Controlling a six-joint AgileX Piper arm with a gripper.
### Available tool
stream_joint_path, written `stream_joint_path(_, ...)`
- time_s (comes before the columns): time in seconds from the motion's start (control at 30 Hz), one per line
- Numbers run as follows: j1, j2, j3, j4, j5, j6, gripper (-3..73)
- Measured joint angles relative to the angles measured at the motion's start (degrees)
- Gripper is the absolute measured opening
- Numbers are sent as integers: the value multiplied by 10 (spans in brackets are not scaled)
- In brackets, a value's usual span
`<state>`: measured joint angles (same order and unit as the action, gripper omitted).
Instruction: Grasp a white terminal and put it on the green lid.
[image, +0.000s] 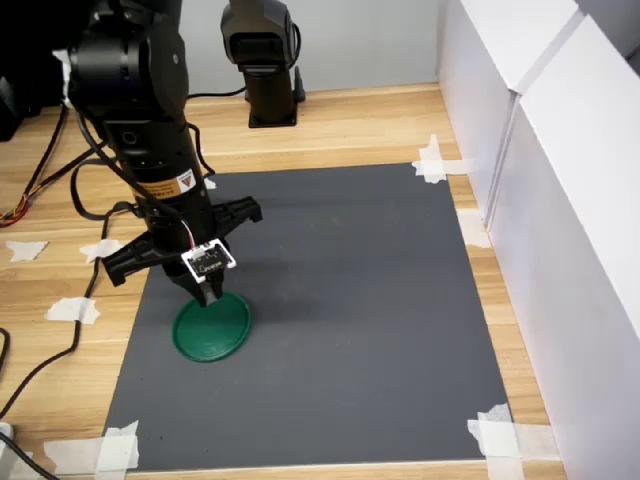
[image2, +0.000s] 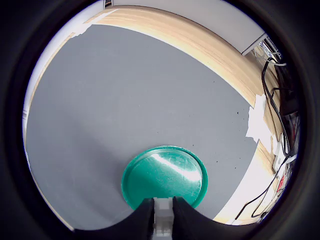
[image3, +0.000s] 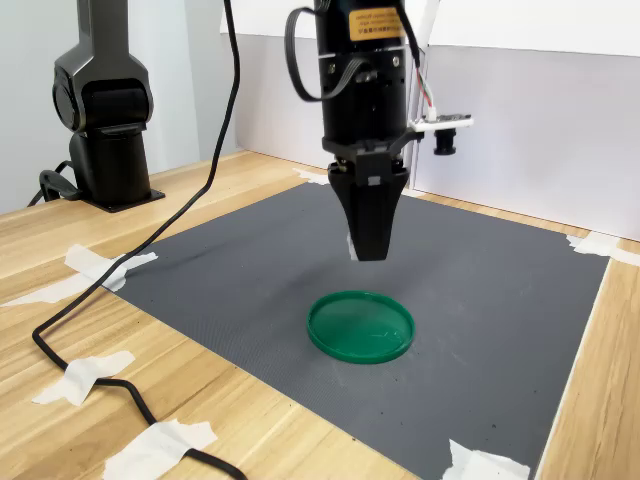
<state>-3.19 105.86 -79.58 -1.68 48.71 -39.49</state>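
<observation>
Gripper you see above the green lid, not touching it, jaws closed around the white terminal.

Nothing is standing on the grey mat around the green lid, so open room is lying on every side of the hovering gripper. White walls are bounding the first exterior view's right; a black cable is trailing just beside the mat's edge.
</observation>
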Motion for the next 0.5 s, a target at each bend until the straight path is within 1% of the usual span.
stream_joint_path(0.13, 0, 17, 5, -6, -16, 3, 87)
stream_joint_path(0.5, 0, 42, 5, -20, -23, 16, 87)
